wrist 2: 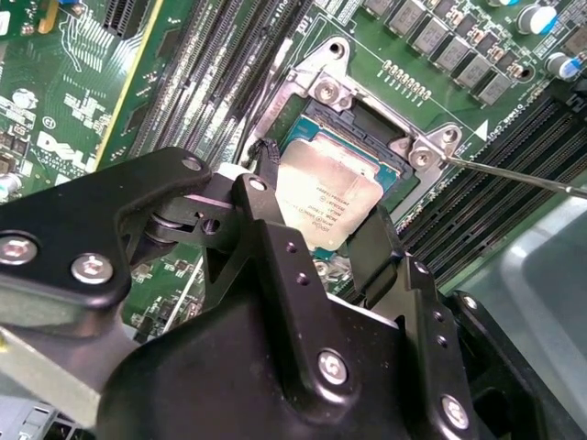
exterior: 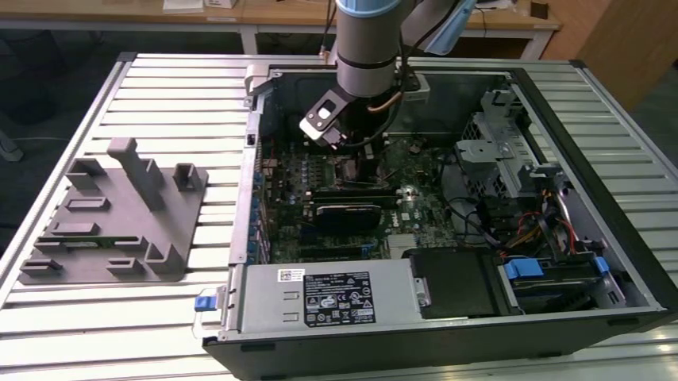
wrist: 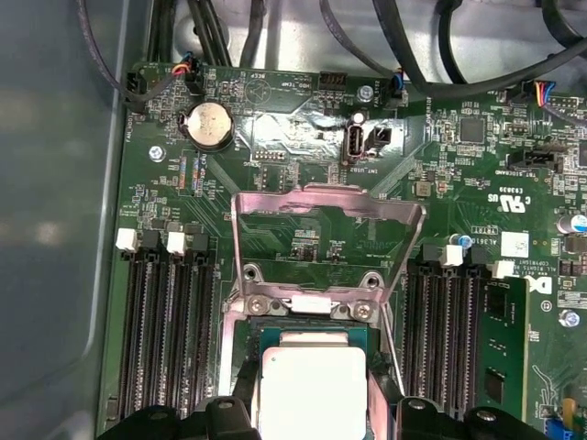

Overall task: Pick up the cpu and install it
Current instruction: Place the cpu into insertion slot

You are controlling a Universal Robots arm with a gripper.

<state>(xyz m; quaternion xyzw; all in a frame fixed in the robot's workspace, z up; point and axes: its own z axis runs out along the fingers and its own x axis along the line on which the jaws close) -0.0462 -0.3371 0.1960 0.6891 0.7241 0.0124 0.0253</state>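
Note:
The cpu [wrist 2: 326,194], a flat square chip with a silvery top, sits between my two black fingers [wrist 2: 266,197] and my gripper [wrist 2: 321,225] is shut on it. It hangs right over the open motherboard socket [wrist 2: 367,124], slightly tilted. Whether it touches the socket I cannot tell. In the first wrist view the cpu [wrist: 312,390] lies just below the raised metal load plate [wrist: 326,234], over the socket [wrist: 362,337], with a finger [wrist: 383,403] on either side. In the exterior view my gripper [exterior: 355,155] reaches down into the open computer case over the motherboard [exterior: 424,210].
Memory slots [wrist: 165,330] flank the socket on both sides. The thin socket lever [wrist 2: 514,174] sticks out beside it. A grey fixture [exterior: 117,214] lies on the slatted table at the exterior view's left. A power supply [exterior: 329,294] and a drive cage [exterior: 509,155] crowd the case.

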